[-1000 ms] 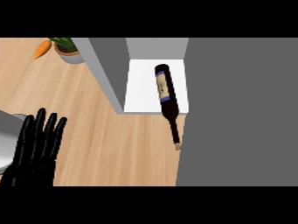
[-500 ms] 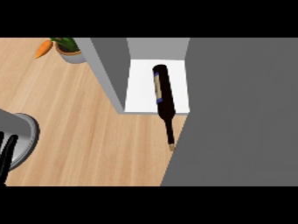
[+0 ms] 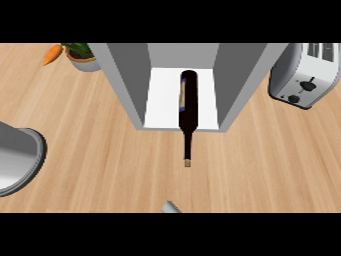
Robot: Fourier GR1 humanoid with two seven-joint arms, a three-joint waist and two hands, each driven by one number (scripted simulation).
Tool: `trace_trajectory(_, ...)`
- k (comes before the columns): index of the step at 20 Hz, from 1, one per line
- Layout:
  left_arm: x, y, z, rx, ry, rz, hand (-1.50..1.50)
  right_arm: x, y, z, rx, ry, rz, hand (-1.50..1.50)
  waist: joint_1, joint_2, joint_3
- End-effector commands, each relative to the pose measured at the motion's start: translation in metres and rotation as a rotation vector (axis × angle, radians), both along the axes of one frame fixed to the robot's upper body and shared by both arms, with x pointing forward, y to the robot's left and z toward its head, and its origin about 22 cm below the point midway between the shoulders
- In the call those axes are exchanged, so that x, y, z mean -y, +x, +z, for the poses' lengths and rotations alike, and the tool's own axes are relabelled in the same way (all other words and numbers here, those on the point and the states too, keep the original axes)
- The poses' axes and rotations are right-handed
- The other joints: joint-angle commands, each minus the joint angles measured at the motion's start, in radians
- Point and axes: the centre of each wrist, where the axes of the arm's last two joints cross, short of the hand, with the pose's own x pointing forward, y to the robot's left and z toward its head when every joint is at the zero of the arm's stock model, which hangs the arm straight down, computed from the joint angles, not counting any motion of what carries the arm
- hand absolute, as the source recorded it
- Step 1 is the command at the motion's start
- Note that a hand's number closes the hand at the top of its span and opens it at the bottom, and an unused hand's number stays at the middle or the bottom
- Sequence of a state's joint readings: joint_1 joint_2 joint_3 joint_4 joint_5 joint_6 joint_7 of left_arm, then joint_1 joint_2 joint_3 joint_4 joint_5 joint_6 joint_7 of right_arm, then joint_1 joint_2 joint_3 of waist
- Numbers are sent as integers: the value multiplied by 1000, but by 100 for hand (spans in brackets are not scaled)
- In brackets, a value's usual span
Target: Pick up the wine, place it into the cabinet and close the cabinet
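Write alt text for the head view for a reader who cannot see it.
A dark wine bottle lies in an open grey cabinet on a wooden counter, its neck sticking out past the white shelf's front edge. A toaster stands to the right, a potted plant at upper left and a grey metal object at the left edge; no hand shows.

Dark wine bottle (image 3: 188, 107), grey cabinet (image 3: 126, 85)

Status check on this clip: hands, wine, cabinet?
No hand in view. Wine bottle lying in open cabinet, neck sticking out over the counter. Door not seen.
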State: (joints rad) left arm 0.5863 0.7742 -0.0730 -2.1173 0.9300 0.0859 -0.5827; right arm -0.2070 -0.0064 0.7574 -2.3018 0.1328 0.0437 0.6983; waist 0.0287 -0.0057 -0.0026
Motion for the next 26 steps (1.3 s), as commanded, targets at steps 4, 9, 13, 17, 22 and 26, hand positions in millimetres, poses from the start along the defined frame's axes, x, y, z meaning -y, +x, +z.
trace_trajectory(4,-17,-12,17,15,-2,-39,-150,-51,26,7,47,-25,-56,150,3,2,1)
trace_trajectory(9,-48,-10,23,15,0,-27,-150,-68,70,25,54,-25,-119,150,3,5,1)
trace_trajectory(13,-35,-12,32,4,-7,-49,-150,-76,114,36,55,-21,-175,150,7,9,2)
trace_trajectory(17,-46,-7,29,-5,3,-45,-150,-75,139,29,79,-47,-181,150,-10,7,2)
trace_trajectory(22,-29,-9,32,-11,10,-74,-150,-67,176,50,120,-60,-260,150,-6,8,3)
trace_trajectory(26,-14,1,29,-37,0,-121,-150,-41,201,26,117,-80,-293,150,-18,14,3)
